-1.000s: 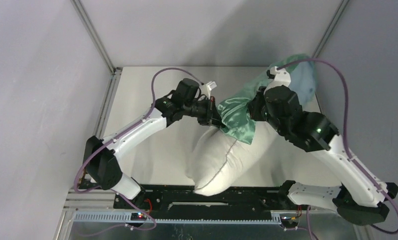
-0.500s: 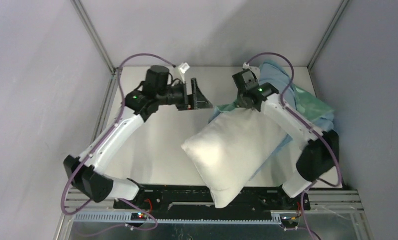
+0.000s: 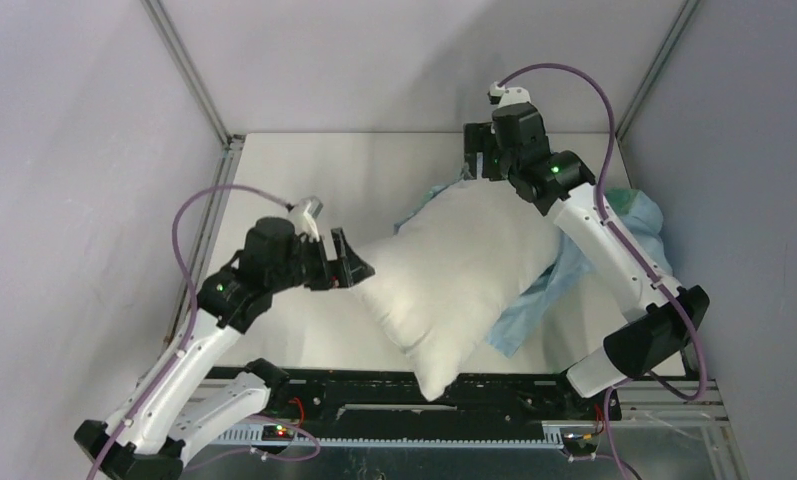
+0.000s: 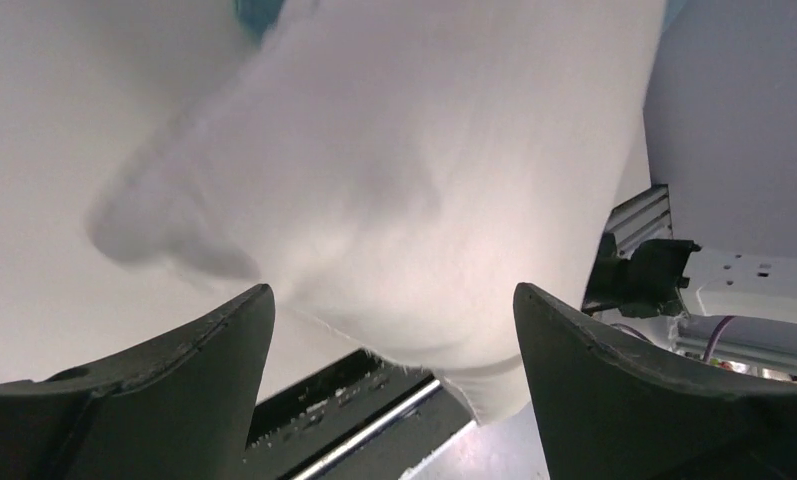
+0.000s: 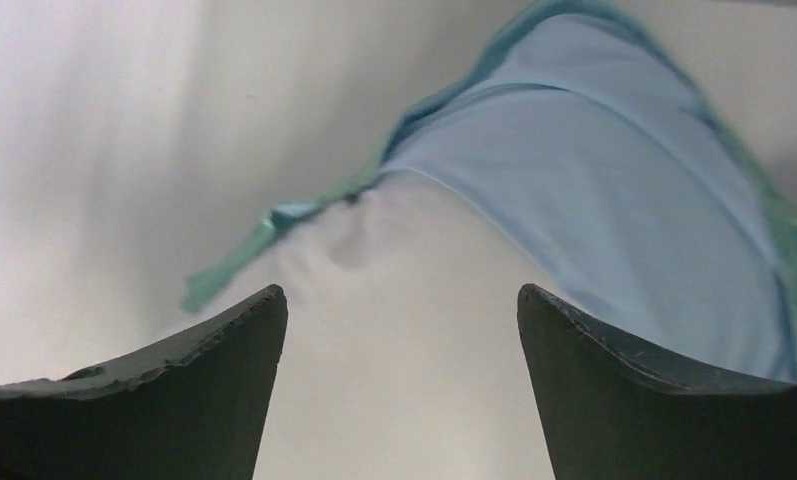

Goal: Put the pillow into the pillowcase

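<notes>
Pillow (image 3: 454, 275) lies diagonal on worktop (image 3: 304, 170), near corner overhanging front edge, far end tucked just inside pillowcase (image 3: 559, 270) mouth, so mostly exposed. Pillowcase bunched under and right of it, blue face up. Left claw (image 3: 346, 262) spread, empty, beside pillow's left corner, likely lining up a grasp. Right claw (image 3: 482, 160) spread, empty, above far end, near case hem (image 5: 274, 225).

Probably lab: aluminium-framed enclosure (image 3: 189, 70).

pillow (image 3: 464, 275): matt white cloth (wrinkled) | pillowcase (image 3: 534, 305): thin blue cloth
</notes>
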`<state>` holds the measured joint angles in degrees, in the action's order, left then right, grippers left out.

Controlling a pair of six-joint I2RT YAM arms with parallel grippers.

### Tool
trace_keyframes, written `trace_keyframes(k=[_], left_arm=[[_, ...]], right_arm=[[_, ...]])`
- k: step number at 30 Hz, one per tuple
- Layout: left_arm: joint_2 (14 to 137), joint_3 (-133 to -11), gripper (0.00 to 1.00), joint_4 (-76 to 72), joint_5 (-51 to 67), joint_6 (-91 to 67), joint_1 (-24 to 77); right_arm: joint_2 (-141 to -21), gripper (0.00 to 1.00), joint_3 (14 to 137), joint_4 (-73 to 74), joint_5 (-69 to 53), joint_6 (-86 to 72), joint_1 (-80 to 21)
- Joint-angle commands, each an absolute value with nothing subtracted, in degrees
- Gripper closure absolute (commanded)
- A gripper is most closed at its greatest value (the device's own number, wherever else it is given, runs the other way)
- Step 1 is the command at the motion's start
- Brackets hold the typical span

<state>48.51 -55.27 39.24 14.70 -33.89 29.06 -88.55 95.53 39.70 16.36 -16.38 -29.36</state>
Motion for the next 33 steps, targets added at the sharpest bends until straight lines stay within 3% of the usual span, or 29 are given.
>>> trace_keyframes(k=[1, 6, 18, 22, 25, 28, 33], left_arm=[[41.0, -45.5, 0.08, 35.5, 14.5, -41.2, 29.2], [38.7, -38.1, 0.06, 27.5, 16.2, -47.3, 31.6], [46.9, -30.4, 0.07, 8.1, 5.0, -55.8, 33.5], [49.7, -30.8, 0.22, 7.7, 0.4, -55.8, 33.4], [50.5, -30.8, 0.50, 8.1, -2.1, -55.6, 33.0], [51.2, -31.1, 0.66, 8.8, -2.4, -54.9, 32.5], [51.5, -31.6, 0.76, 9.9, -2.6, -53.7, 32.3]], right_arm=[[-89.3, 0.12, 94.4, 39.2, 20.1, -5.4, -28.1], [-91.6, 0.13, 91.0, 37.3, 23.8, -1.9, -26.1], [-99.1, 0.22, 92.0, 36.9, 30.7, 2.0, -23.1], [-102.2, 0.32, 93.3, 37.4, 32.5, 1.7, -22.1], [-104.0, 0.37, 94.2, 37.3, 35.1, 0.6, -21.0], [-106.3, 0.42, 96.7, 38.9, 35.9, -1.5, -19.2], [-109.6, 0.50, 100.5, 39.8, 38.4, -3.1, -18.3]])
